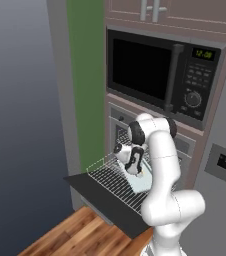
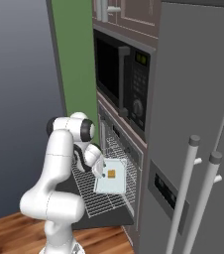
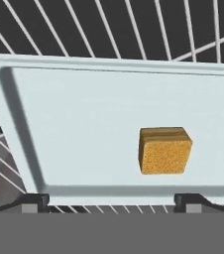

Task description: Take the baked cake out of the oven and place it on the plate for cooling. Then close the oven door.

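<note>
Kitchen wall oven (image 2: 115, 130) is standing with its door (image 1: 105, 195) dropped flat and rack (image 2: 91, 191) slid out, so the wide-open pincer (image 3: 111, 201) is hovering above the cake (image 3: 164, 150) sitting on its pale tray (image 3: 84, 129).

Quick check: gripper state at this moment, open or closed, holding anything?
Gripper: open and holding nothing, hovering above the small yellow-orange cake block on the pale square flat tray.
</note>
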Controlling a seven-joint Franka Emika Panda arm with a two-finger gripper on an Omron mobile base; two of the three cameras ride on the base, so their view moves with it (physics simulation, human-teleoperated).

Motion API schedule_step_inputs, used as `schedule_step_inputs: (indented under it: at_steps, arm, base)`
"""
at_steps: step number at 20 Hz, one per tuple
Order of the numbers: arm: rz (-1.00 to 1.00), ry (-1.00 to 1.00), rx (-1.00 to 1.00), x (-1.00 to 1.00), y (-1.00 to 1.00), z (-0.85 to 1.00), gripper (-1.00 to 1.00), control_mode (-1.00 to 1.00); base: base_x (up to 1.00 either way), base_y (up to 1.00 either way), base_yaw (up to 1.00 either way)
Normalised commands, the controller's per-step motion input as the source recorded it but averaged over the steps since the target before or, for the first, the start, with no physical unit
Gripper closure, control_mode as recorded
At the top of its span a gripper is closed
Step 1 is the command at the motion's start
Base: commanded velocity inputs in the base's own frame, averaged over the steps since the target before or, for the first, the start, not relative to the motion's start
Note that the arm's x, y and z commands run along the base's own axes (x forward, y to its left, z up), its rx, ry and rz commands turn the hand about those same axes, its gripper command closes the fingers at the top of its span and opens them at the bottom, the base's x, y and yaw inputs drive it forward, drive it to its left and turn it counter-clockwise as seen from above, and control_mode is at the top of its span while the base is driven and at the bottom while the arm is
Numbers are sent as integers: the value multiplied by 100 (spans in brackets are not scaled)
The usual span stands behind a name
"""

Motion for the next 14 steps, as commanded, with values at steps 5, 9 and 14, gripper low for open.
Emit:
schedule_step_inputs:
  at_steps: [5, 9, 14]
  arm:
    - [5, 0, 0, 0, 0, -15, -100, -100]
    - [3, 0, 0, 4, 0, -15, -100, -100]
    - [2, 0, 0, 14, 0, -11, -100, -100]
  base:
    - [0, 0, 0]
    - [0, 0, 0]
    - [0, 0, 0]
